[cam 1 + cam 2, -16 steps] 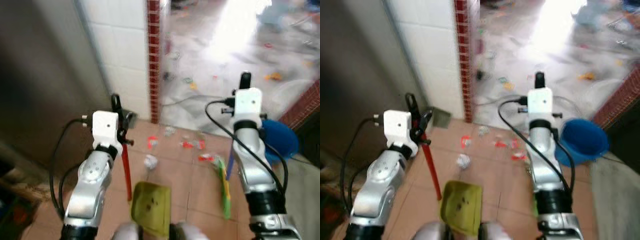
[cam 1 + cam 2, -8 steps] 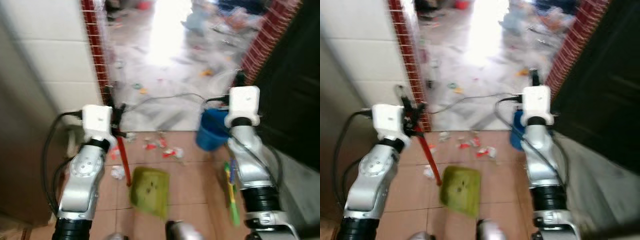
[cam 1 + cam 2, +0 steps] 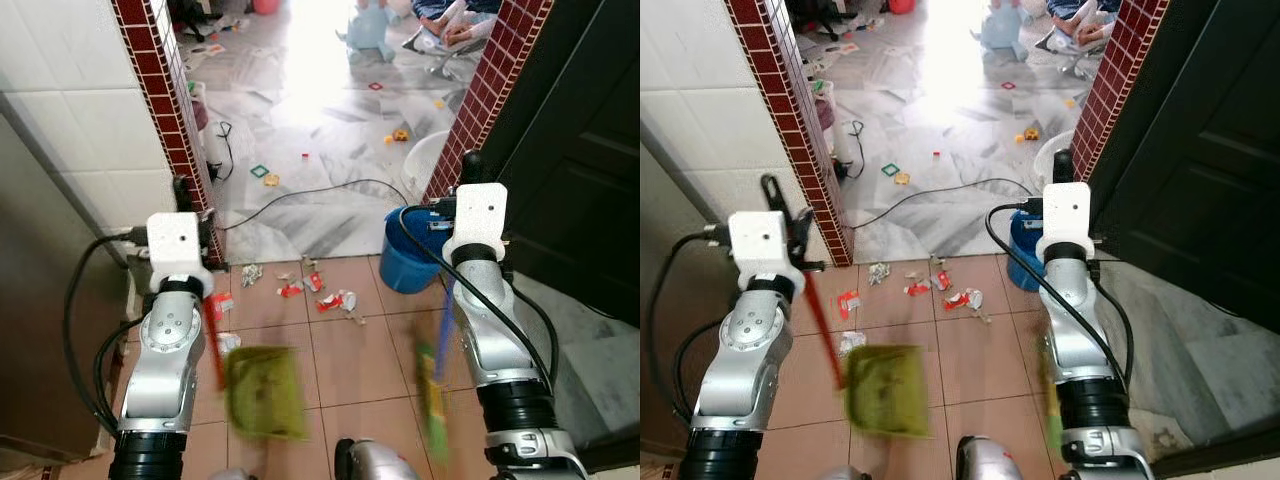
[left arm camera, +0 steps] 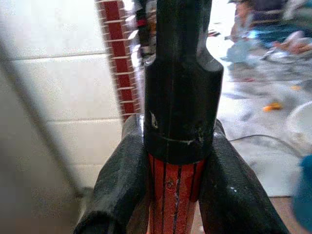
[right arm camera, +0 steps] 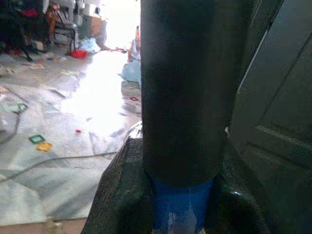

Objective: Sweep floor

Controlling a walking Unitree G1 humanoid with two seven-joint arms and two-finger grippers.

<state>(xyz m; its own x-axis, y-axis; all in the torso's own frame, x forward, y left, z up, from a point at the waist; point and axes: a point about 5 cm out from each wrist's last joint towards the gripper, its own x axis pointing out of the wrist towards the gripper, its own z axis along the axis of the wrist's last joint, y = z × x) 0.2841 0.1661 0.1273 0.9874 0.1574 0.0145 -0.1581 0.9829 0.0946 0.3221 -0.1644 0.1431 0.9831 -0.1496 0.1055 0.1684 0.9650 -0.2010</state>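
I see terracotta floor tiles [image 3: 345, 365] at 6 o'clock, with a blue bucket [image 3: 408, 262] at 1 o'clock beside the brick doorpost. My left gripper [image 4: 175, 180] is clamped on the red dustpan handle [image 4: 174, 195], the green dustpan [image 3: 264, 390] blurred at 7 o'clock. My right gripper [image 5: 178, 195] is clenched on the blue broom handle [image 5: 181, 204]; paper scraps [image 3: 318, 293] lie at 12 o'clock.

My red-handled green dustpan [image 3: 264, 392] and blue-handled broom [image 3: 432, 390] hang blurred over terracotta tiles, scraps [image 3: 336, 300] ahead.
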